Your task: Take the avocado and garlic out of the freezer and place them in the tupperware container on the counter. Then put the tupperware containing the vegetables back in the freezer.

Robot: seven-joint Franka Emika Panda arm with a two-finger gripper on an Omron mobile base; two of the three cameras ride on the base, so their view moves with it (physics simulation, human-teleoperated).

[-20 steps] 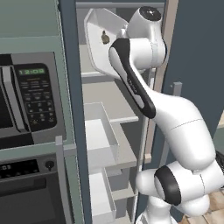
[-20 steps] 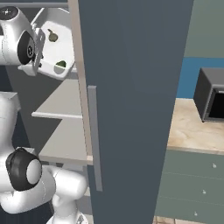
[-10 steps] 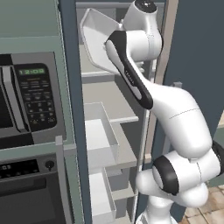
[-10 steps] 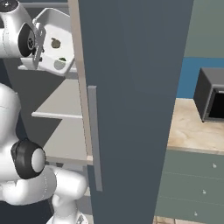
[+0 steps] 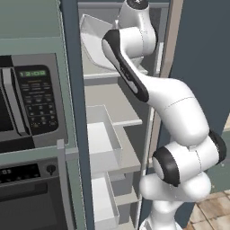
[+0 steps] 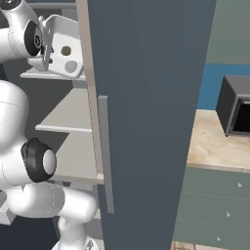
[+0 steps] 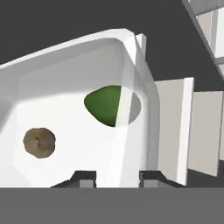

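Freezer (image 5: pixel 112 103) shelf: tilted tupperware container (image 7: pixel 65 131) holding avocado (image 7: pixel 105 105), garlic (image 7: pixel 39 142).

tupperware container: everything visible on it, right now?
The shallow white rectangular tupperware container, lidless, with rounded corners and a raised rim, looks like glossy plastic. It sits tilted at the freezer's top shelf. Inside lie the dark green avocado and the tan-grey garlic, apart. The gripper straddles its rim wall; whether the fingers touch is unclear.
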